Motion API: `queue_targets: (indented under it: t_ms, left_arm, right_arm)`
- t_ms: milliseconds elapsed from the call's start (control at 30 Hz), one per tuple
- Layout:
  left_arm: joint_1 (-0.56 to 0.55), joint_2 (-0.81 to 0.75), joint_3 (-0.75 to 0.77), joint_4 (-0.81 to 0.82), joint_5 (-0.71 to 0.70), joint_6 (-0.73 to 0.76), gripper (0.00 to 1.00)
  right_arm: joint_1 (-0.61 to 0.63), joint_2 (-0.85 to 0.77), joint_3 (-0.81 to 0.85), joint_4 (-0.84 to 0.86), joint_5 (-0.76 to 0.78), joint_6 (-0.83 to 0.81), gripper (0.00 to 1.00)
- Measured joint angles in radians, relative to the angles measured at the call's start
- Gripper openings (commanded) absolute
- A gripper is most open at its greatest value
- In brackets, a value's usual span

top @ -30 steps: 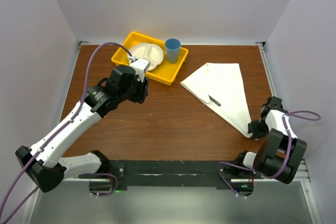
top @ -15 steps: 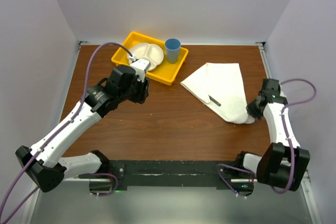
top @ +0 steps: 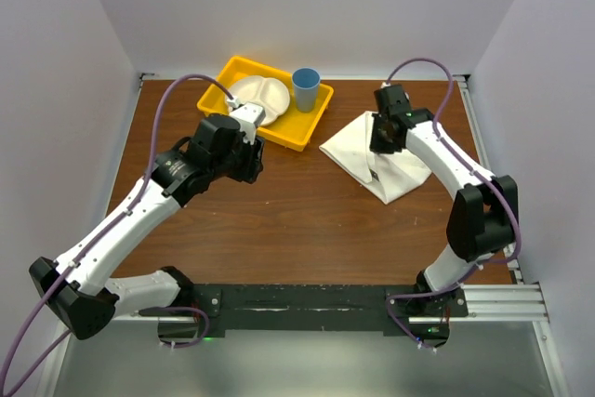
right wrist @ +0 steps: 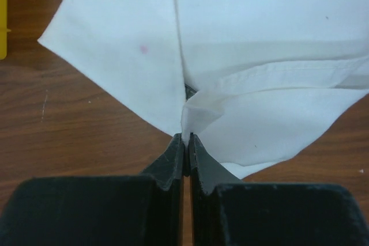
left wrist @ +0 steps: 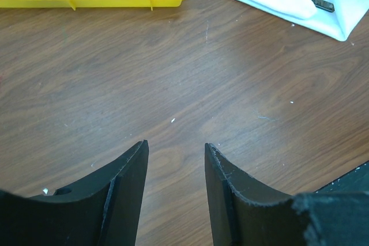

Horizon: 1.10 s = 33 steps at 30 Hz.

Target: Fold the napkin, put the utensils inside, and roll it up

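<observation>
The napkin [top: 395,178] is seen on the far right part of the table [top: 279,220], just right of the yellow tray [top: 279,139] and apart from it. It lies partly doubled over: one point is directed left towards the tray, another towards the near edge, and a layer of cloth is gathered up over the far part. In the right wrist view a hemmed edge is shown running across the upper layer, with creased folds meeting at the fingertips. A short dark piece of the knife [left wrist: 320,3] is exposed at the edge of a fold in the left wrist view; the blade is covered by cloth. The right gripper [right wrist: 185,140] is positioned over the far part of the napkin, and its jaws are pressed together on a pinch of the white cloth, which is pulled into a ridge between them. The left gripper [left wrist: 176,149] is held over bare wood to the left of the napkin and just near of the tray; its fingers are set partly apart and nothing is gripped between them. Inside the tray, a white divided plate [top: 258,95] is placed at the left and a blue cup [top: 305,88] is stood upright at the right.
</observation>
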State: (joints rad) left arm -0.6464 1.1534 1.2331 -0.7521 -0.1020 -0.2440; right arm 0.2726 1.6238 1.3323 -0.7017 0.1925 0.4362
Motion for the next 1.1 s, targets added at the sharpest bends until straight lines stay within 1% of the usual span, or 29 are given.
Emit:
queue_targets:
  t_ms: [200, 467, 633, 1000, 1100]
  left_arm:
    - [0.011, 0.031, 0.016, -0.031, 0.000, -0.007, 0.49]
    - [0.025, 0.065, 0.068, -0.056, -0.001, -0.008, 0.49]
    - [0.030, 0.071, 0.072, -0.064, 0.001, -0.011, 0.49]
    - [0.033, 0.082, 0.074, -0.089, 0.001, -0.027, 0.49]
    - [0.035, 0.083, 0.077, -0.095, 0.001, -0.027, 0.49]
  right_arm:
    - [0.069, 0.084, 0.083, 0.015, -0.005, -0.109, 0.02]
    - [0.107, 0.104, 0.159, 0.024, -0.062, -0.217, 0.02]
    - [0.113, 0.139, 0.208, 0.041, -0.098, -0.249, 0.04]
    - [0.113, 0.319, 0.316, 0.046, -0.164, -0.273, 0.06]
    - [0.114, 0.356, 0.341, 0.051, -0.191, -0.273, 0.13]
